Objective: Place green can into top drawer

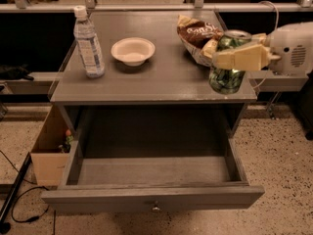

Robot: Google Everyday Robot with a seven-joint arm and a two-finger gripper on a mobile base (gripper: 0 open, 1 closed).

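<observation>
The green can [227, 76] is dark green with a silver top, at the right front of the grey tabletop [156, 77]. My gripper [230, 57] reaches in from the right and is shut on the can's upper half, holding it slightly above the table near the front edge. The top drawer [154, 198] is pulled fully open below the table, and no object shows inside it; its small metal knob [155, 208] sits in the middle of the front panel.
A clear water bottle [88, 43] stands at the table's left. A white bowl [132, 50] sits in the middle. A brown chip bag [197, 33] lies behind the can. A cardboard box [49, 148] stands on the floor at the left.
</observation>
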